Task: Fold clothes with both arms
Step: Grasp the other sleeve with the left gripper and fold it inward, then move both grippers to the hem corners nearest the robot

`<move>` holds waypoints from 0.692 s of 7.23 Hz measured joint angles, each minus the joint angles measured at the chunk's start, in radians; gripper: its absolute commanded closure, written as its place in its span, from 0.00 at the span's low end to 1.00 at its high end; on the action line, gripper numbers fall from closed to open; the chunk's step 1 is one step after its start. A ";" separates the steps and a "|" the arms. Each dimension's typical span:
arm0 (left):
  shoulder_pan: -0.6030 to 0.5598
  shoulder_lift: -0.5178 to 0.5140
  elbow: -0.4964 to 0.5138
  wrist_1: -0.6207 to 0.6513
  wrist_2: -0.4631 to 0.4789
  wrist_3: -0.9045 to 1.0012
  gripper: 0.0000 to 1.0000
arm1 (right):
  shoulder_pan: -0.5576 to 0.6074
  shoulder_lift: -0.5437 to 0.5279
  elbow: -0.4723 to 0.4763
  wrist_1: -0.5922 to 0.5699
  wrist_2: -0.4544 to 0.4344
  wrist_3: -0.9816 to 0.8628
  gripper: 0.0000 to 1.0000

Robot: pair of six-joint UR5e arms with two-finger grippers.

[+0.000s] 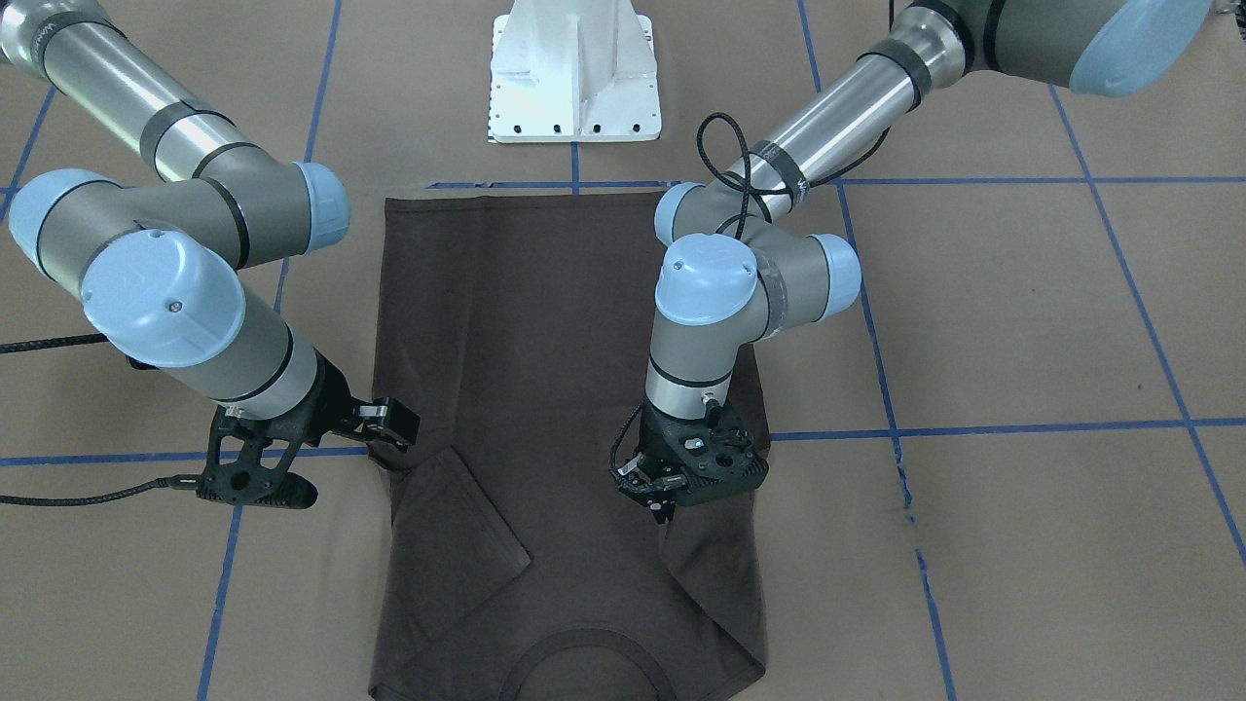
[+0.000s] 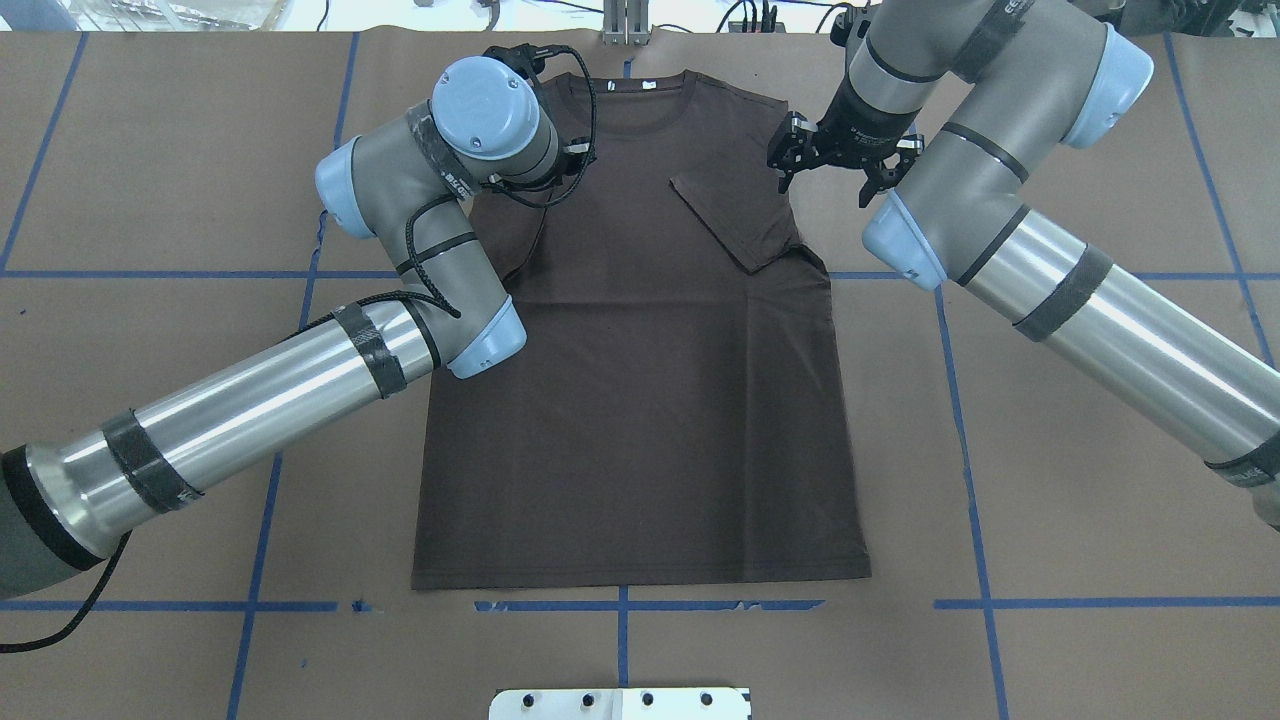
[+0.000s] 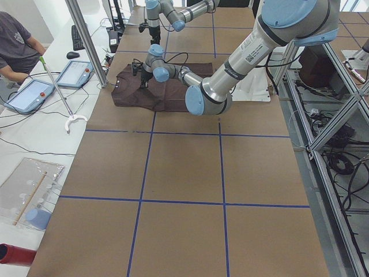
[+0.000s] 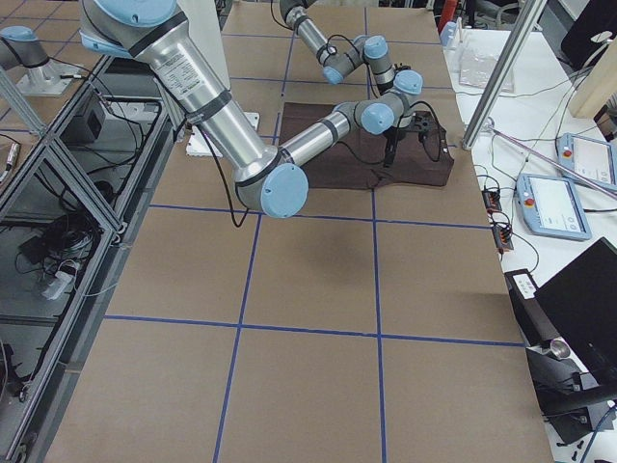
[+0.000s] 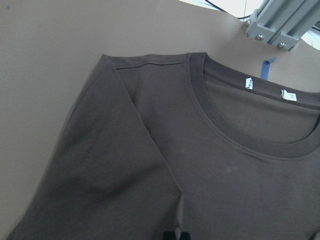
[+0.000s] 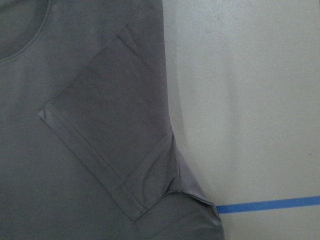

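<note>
Lengthwise, the dark brown-grey short-sleeved T-shirt [image 2: 640,400] lies flat on the brown paper-covered table [image 2: 1050,450]. Its hem is toward the robot, its round ribbed collar [image 5: 235,145] points away, and both sleeves are folded in over the chest. The black two-finger left gripper [image 1: 662,506] points down at the tip of the folded sleeve on its side, the collar just beyond it. Its fingertips sit almost together; whether they pinch cloth cannot be told. The black right gripper [image 2: 783,158] hovers with jaws spread and empty, the shirt's shoulder edge and the other folded sleeve [image 6: 110,130] just beside it.
</note>
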 measured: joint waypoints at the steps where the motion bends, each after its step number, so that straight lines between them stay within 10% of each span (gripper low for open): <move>1: 0.000 0.000 0.000 -0.004 0.000 0.005 0.00 | -0.001 -0.009 0.000 0.024 0.000 0.001 0.00; 5: 0.001 0.053 -0.147 0.026 -0.063 0.043 0.00 | -0.033 -0.083 0.042 0.153 -0.043 0.068 0.00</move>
